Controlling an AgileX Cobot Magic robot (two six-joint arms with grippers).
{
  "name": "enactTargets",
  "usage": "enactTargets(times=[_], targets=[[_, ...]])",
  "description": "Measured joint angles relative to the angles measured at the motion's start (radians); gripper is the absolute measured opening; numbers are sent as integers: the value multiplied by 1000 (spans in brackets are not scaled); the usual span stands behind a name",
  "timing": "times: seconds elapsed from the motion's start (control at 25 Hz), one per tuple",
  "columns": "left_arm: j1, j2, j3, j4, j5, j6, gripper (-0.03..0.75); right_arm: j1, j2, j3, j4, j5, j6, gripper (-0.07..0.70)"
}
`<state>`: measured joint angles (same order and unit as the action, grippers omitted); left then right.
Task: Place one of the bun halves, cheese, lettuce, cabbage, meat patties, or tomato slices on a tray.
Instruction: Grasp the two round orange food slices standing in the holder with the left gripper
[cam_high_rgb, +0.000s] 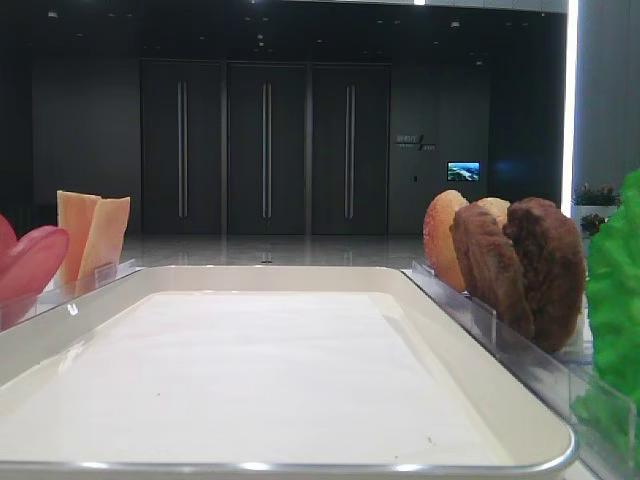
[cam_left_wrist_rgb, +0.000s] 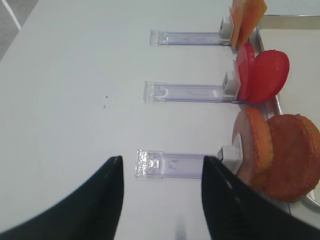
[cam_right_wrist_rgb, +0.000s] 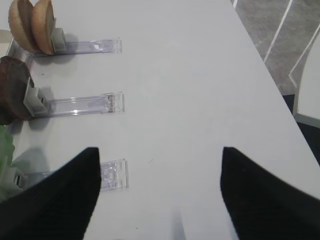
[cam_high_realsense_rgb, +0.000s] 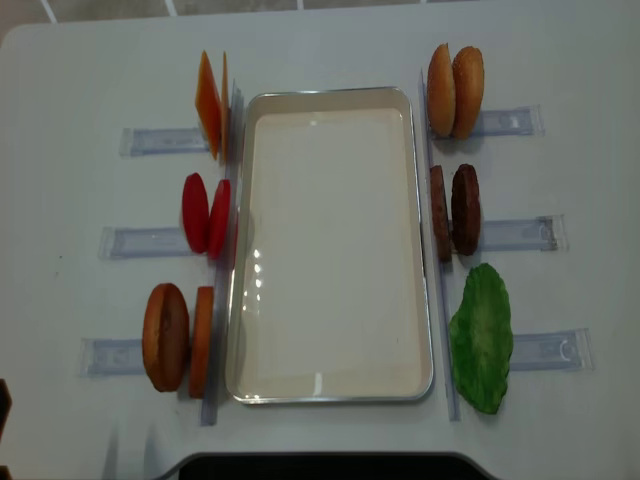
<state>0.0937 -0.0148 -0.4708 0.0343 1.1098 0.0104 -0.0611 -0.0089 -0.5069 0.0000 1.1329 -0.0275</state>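
Note:
The white tray lies in the middle, its floor bare. On its left stand cheese slices, tomato slices and two bun halves. On its right stand two more bun halves, meat patties and lettuce. Cabbage is out of view. My left gripper hangs open over a clear rack, left of the bun halves, holding nothing. My right gripper is open over bare table, with the patties and lettuce off to its left.
Each food pair stands on edge in a narrow clear plastic rack that reaches outward from the tray. The table edge runs along the right of the right wrist view, with floor beyond it.

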Motion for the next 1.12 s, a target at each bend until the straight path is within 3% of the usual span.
enactTargets(times=[0.16, 0.36, 0.56, 0.92, 1.12], targets=[[0, 106, -18, -5, 25, -67, 377, 0, 0, 0, 0, 0, 0, 482], [0, 480, -52, -55, 39, -94, 366, 0, 0, 0, 0, 0, 0, 482], [0, 812, -187, -57, 60, -47, 366, 0, 0, 0, 0, 0, 0, 482], [0, 1090, -371, -83, 51, -4, 366, 0, 0, 0, 0, 0, 0, 482], [0, 1134, -383, -220, -10, 2, 366, 0, 0, 0, 0, 0, 0, 482]])
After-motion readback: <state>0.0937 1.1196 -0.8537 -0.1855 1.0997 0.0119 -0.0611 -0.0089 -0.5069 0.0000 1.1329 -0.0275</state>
